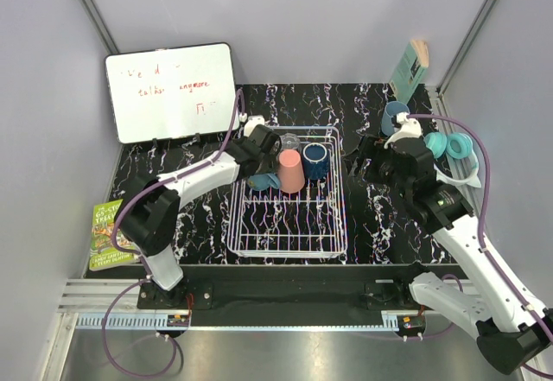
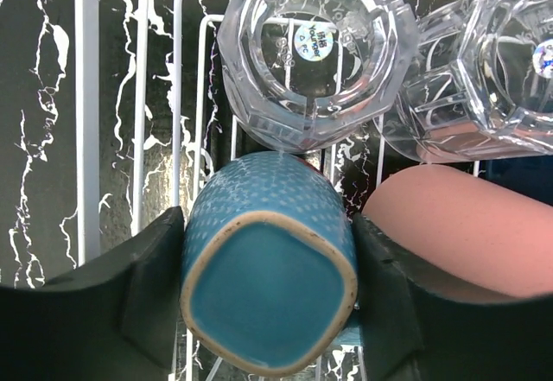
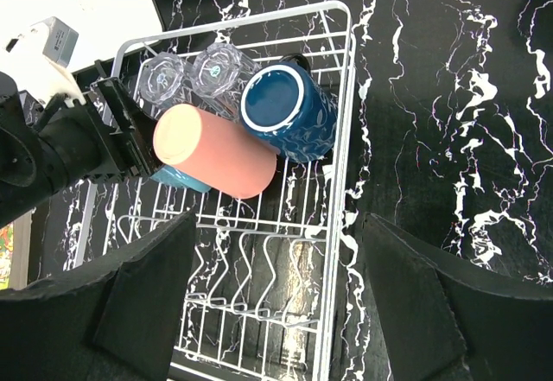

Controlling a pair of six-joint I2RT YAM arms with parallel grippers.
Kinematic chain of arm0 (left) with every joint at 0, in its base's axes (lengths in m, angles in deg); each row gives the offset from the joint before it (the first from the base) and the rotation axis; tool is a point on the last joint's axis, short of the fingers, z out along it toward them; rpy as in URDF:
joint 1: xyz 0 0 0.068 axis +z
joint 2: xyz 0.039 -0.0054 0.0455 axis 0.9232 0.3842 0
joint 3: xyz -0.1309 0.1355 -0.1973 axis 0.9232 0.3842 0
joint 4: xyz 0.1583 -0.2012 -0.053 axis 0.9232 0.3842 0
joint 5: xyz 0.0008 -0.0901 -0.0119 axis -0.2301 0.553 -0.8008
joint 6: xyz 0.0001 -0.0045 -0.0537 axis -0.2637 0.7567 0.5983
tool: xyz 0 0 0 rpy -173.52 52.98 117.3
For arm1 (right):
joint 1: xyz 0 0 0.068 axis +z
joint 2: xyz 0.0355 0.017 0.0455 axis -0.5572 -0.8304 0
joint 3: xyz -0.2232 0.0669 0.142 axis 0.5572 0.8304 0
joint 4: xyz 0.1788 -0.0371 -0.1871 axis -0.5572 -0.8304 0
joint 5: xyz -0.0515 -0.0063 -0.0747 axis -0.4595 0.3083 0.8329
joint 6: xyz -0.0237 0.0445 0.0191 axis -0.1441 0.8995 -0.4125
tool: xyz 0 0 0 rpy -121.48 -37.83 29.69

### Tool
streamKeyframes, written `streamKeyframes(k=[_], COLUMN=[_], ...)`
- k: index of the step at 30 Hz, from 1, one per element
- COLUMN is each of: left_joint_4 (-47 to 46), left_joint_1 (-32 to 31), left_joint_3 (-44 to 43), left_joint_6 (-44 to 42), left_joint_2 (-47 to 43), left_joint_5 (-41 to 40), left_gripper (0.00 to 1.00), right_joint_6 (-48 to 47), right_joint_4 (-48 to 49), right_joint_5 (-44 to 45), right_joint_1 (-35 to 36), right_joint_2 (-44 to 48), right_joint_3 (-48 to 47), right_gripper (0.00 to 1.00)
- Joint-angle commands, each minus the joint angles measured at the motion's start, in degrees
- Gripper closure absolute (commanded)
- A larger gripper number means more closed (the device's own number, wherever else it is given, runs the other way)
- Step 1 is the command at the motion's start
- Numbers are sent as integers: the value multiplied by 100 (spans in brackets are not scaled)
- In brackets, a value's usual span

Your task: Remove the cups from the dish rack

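Left gripper [image 2: 270,290] is clamping its fingers around a textured light blue ceramic mug [image 2: 263,243] inside the white wire dish rack [image 1: 339,193], centre frame; right gripper [image 3: 278,290] is hovering beside it, fingers apart

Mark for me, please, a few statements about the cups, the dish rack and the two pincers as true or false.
1. The left pincer has a light blue mug between its fingers, inside the dish rack. True.
2. The right pincer grips the navy mug. False: its fingers are spread wide with nothing between them, and the navy mug lies in the rack.
3. Two clear glasses sit at the far end of the rack. True.
4. The salmon-pink tumbler stands on the table outside the rack. False: it lies in the rack beside the navy mug.
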State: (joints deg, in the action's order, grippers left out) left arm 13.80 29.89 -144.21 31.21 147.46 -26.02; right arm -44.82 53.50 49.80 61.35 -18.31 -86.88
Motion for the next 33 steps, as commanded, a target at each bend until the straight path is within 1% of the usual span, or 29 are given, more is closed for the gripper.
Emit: streamKeyframes(k=[1, 2, 5, 9, 12, 16, 20, 21, 22, 24, 25, 26, 27, 29, 30, 32, 33], left_joint_4=[-54, -37, 42, 157, 323, 508, 430, 134, -87, -631, -1208, -1501, -2000, -2355, -2722, -3137, -3548], left_joint_1=[34, 34, 16, -27, -45, -54, -45, -45, -45, -28, -28, -28, -28, -28, -28, -28, -28], left_joint_3=[177, 168, 177, 107, -138, -455, -675, -597, -492, -18, 158, 334, 640, 975, 1073, 1449, 1565], left_joint_6=[-3, -3, -64, -257, -416, -618, -662, -645, -592, -469, -312, -241, -153, 49, 111, 330, 409], left_joint_2=[-102, -137, -339, -883, -1261, -1719, -2236, -2343, -2474, -2905, -3045, -3290, -3397, -3582, -3626, -3775, -3802], left_joint_5=[134, 99, -6, -226, -279, -165, 229, 387, 798, 1248, 1668, 1863, 2022, 2479, 2628, 3050, 3191], left_gripper=[97, 100, 100, 100, 100, 100, 100, 100, 100, 100, 100, 100, 100, 100, 100, 100, 100], right_joint_6=[15, 24, 42, 51, 94, 156, 244, 252, 313, 366, 419, 454, 490, 577, 621, 736, 840], right_joint_4=[180, 180, 189, 180, 189, 206, 268, 338, 373, 513, 566, 628, 733, 847, 944, 1067, 1181], right_joint_5=[98, 98, 89, 63, 45, 10, -121, -174, -236, -403, -464, -569, -631, -772, -781, -1061, -1141], right_joint_1=[29, 29, 29, 29, 29, 29, 29, 29, 29, 29, 29, 29, 20, 29, 29, 29, 29], right_joint_2=[84, 93, 137, 163, 181, 216, 260, 269, 312, 356, 426, 462, 505, 637, 707, 787, 848], right_joint_3=[45, 45, 63, 19, 1, -8, 62, 89, 124, 229, 247, 326, 361, 432, 441, 502, 520], right_gripper=[16, 16, 16, 16, 16, 16, 16, 16, 16, 16, 16, 16, 16, 16, 16, 16, 16])
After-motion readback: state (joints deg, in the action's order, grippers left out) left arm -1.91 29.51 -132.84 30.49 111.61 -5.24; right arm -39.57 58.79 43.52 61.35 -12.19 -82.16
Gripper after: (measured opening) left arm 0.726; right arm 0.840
